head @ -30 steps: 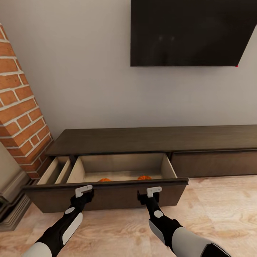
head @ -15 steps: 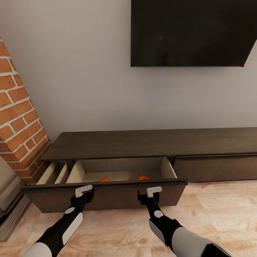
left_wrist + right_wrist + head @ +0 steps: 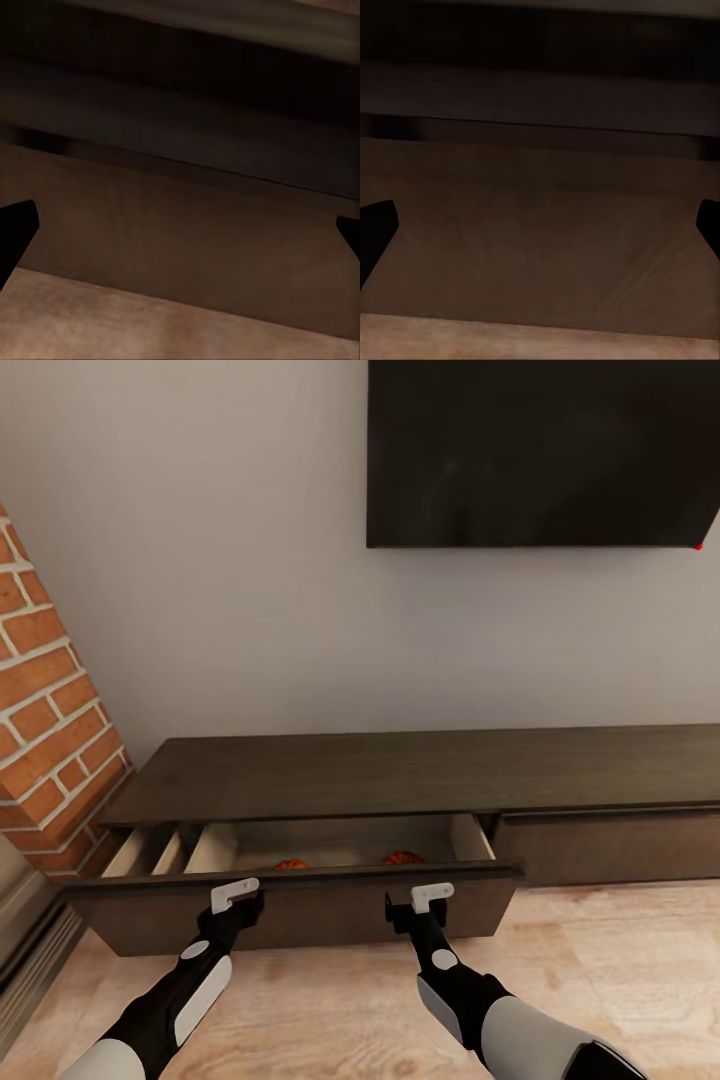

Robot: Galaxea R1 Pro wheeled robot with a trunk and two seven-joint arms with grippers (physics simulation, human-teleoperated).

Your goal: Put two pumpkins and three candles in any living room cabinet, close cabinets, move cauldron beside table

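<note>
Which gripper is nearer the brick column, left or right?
Left. The left gripper is at the drawer front towards the brick column; the right gripper is farther along the front, away from it.

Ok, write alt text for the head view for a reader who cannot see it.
Both grippers, left and right, sit against the front of a part-open drawer in a long dark cabinet; two pumpkins lie inside. A black screen hangs on the wall above, with brick at the left.
</note>
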